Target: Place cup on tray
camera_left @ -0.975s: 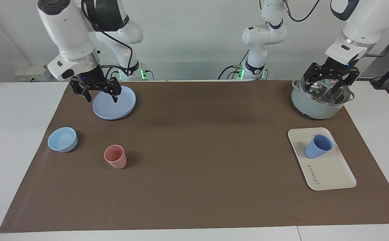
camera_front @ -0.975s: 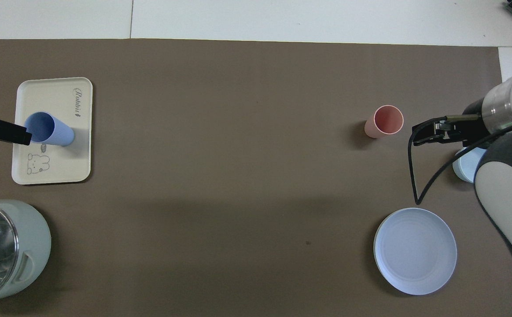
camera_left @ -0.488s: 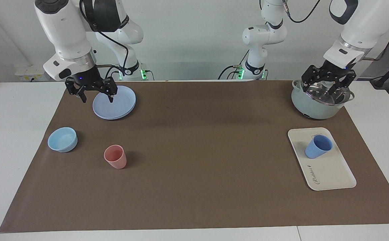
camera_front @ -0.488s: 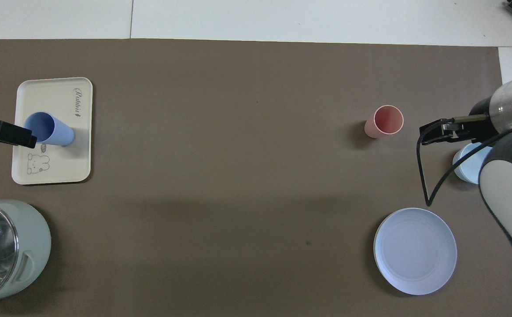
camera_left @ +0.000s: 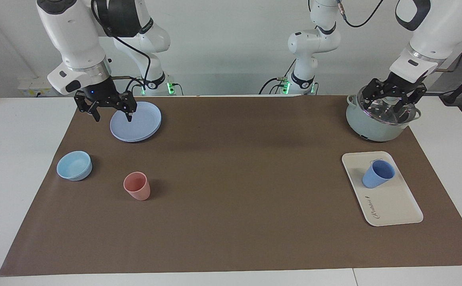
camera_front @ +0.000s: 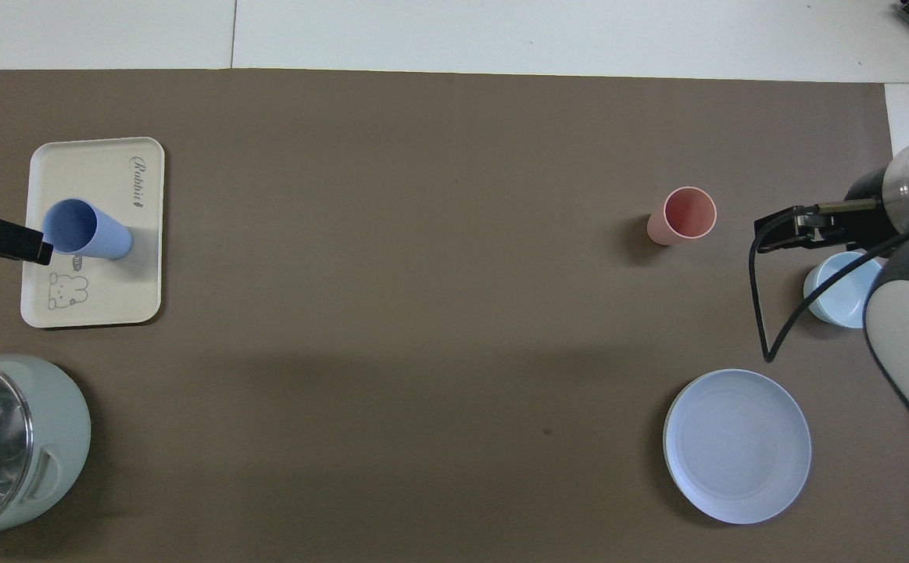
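on the brown mat [camera_left: 234, 190], tray [camera_left: 393, 206] bears cup [camera_left: 377, 174].

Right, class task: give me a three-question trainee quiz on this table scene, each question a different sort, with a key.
1. True or false: the cup stands on the tray.
2. Multiple choice: the left gripper is over the A) plate B) tray C) bowl.
3. Fill in: the pink cup stands on the mat beside the ____, toward the right arm's end.

Key: 1 true. 2 B. 3 bowl.

Note: the right gripper hangs over the mat, jaws open and holding nothing.
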Motion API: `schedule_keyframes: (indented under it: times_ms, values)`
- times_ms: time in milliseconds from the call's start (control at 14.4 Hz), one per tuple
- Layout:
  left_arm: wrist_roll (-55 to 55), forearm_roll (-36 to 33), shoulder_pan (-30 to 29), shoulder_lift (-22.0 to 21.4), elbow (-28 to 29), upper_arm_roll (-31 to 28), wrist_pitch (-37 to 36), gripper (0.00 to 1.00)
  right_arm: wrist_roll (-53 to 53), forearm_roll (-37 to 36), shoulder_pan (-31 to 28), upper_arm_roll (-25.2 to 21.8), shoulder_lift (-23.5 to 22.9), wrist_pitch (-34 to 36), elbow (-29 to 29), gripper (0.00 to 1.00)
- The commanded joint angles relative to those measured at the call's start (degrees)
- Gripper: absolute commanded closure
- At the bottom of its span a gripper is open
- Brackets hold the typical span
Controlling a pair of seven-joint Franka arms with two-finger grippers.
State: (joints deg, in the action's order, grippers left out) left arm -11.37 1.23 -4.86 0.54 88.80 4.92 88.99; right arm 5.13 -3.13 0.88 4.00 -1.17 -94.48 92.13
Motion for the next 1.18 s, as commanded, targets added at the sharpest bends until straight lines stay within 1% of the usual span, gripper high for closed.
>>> schedule_keyframes:
  times_ms: [0,139,209,279,348,488,836,1114]
  values:
    - [0.3,0.62,-0.42,-1.34,1.38,0.17,-0.04,0.0,-1.08,-0.03,-1.49,0.39,0.2,-0.44,-0.37,0.01]
    - [0.3,0.62,-0.42,-1.34,1.38,0.17,-0.21,0.0,-1.26,-0.03,-2.46,0.74,0.29,0.25,-0.72,0.01]
    - [0.3,0.62,-0.42,-1.34,1.38,0.17,-0.13,0.0,-1.26,0.23,-1.5,0.14,1.25,0.78,-0.81,0.01]
    - [0.3,0.62,-0.42,-1.34,1.38,0.17,-0.04,0.0,-1.17,0.75,0.07,-1.0,1.78,1.22,-0.9,0.01]
    - [0.3,0.62,-0.42,-1.34,1.38,0.17,-0.04,0.0,-1.17,0.84,2.18,-3.88,1.96,1.66,-0.98,0.01]
    - [0.3,0.62,-0.42,-1.34,1.38,0.17,-0.04,0.0,-1.08,3.03,2.29,-5.4,2.05,3.33,-1.16,0.01]
    - [0.3,0.62,-0.42,-1.34,1.38,0.17,-0.04,0.0,-1.0,3.48,0.97,-4.88,2.05,3.77,-1.07,0.01]
    - [0.3,0.62,-0.42,-1.34,1.38,0.17,-0.04,0.0,-1.0,3.57,0.7,-4.71,2.22,5.44,-0.9,0.01]
